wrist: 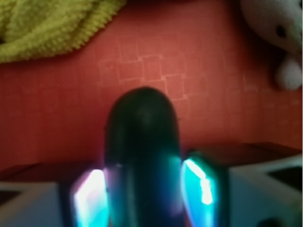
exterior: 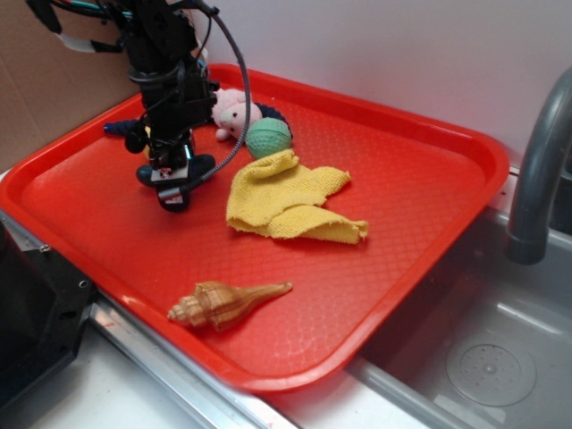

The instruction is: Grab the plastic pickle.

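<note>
Now, from the left of the exterior view: the gripper is lowered at the far-left part of the red tray, w/ the plastic pickle lying on the tray floor at its tip, a dark green end showing to each side of the fingers. In the wrist view the plastic pickle is seen lengthwise between the two pads, which sit close on both flanks; whether they are already pressing or only just beside it cannot be told, so the grip state is left as uncertain.

For the step in hand, approx. this is judged best: the closing should be finished squarely across the pickle's width, near its middle, since the skin looks smooth & glossy and could squirt out toward a rounded end if pinched off-centre. A firm hold should be confirmed before any lift, and the lift kept straight up.

Further right, the pink & white plush and the teal ball sit near, then the yellow cloth; none touches the pickle. The seashell lies well apart at the front.
</note>
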### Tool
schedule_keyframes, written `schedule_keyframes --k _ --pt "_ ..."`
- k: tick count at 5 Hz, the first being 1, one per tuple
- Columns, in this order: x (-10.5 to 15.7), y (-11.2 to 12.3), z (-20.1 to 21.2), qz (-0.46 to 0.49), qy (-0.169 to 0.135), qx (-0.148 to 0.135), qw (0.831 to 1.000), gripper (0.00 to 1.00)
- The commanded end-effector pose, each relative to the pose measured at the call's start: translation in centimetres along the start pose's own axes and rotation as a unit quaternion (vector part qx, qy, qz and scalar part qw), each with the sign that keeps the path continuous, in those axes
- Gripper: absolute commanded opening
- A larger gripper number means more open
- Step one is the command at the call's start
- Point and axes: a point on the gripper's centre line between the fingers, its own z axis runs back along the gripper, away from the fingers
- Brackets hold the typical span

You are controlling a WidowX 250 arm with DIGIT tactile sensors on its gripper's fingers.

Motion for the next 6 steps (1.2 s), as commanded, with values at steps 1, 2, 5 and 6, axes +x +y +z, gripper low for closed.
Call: schedule_keyframes --k 1,2,5,6 --pt "-0.2 -2.3 7.8 0.034 -0.038 0.043 0.998 0.00" --pt "-0.5 -5.2 12.8 0.120 -0.022 0.045 0.992 0.00" --pt "-1.3 -6.5 18.9 0.344 -0.013 -0.052 0.937 0.00" --pt "-1.6 -5.9 20.1 0.369 -0.042 -0.024 0.928 0.00"
